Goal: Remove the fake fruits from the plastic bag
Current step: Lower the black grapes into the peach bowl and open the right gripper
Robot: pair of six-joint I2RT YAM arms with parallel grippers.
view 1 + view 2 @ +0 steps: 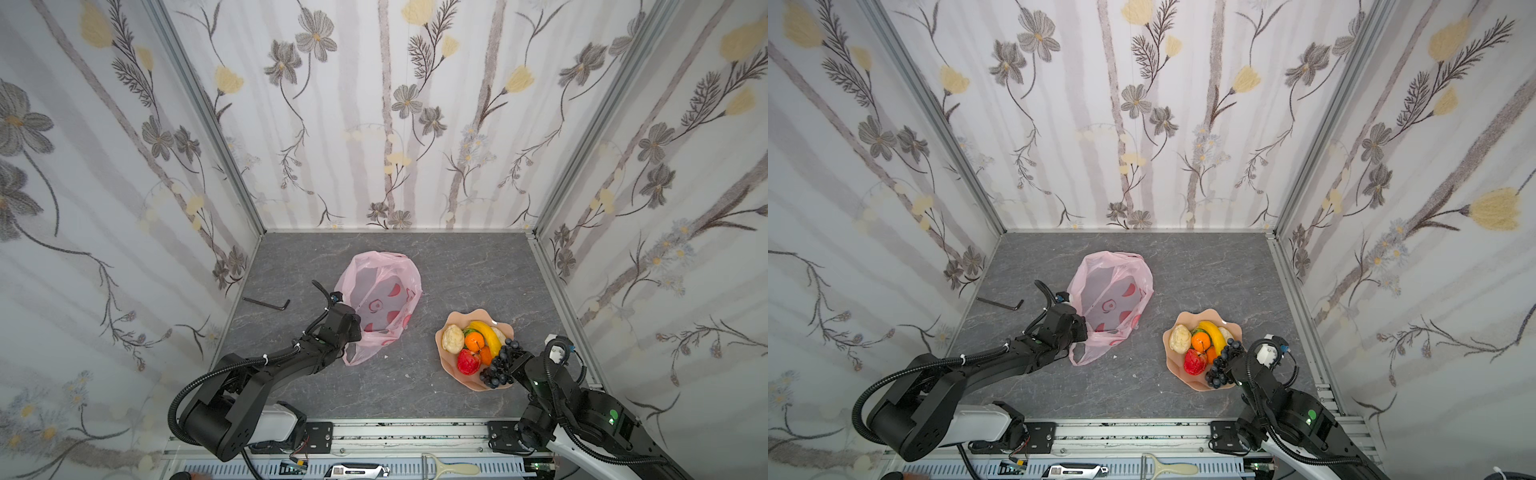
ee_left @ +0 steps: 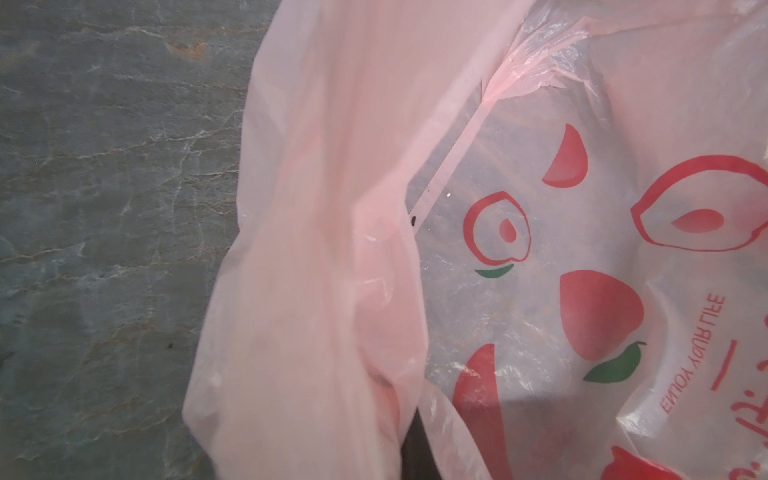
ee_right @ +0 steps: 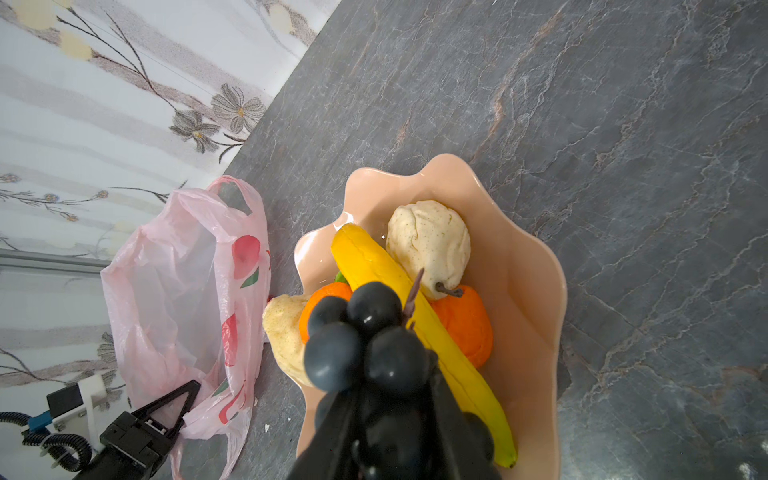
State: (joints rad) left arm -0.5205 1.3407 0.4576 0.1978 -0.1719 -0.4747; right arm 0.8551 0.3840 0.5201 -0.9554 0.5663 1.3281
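Clenching the left gripper (image 1: 354, 329) on the 7 o'clock edge of the plastic bag (image 1: 380, 286), pinching a fold of the thin pink film. Spreading that bag just toward 11 o'clock from the middle of the counter (image 1: 415, 386), with red printed marks showing through in both top views and filling the left wrist view. Leaving a bent hex key (image 1: 268, 303) lying well apart at the bag's 9 o'clock. Showing the fake fruits piled in a peach wavy-edged dish (image 1: 451, 368) at the bag's 4 o'clock, near but not touching it: banana (image 1: 488, 334) slanting across the middle, beige lumpy fruit (image 1: 453, 338) at 10 o'clock, orange (image 1: 474, 341) against it, red apple (image 1: 468, 361) at 7 o'clock, a second beige one and a second orange partly hidden. Grasping the grape bunch (image 1: 498, 368) with the right gripper (image 1: 514, 358) at the dish's 4 o'clock rim, dark grapes wedged between the jaws, just beside the banana.
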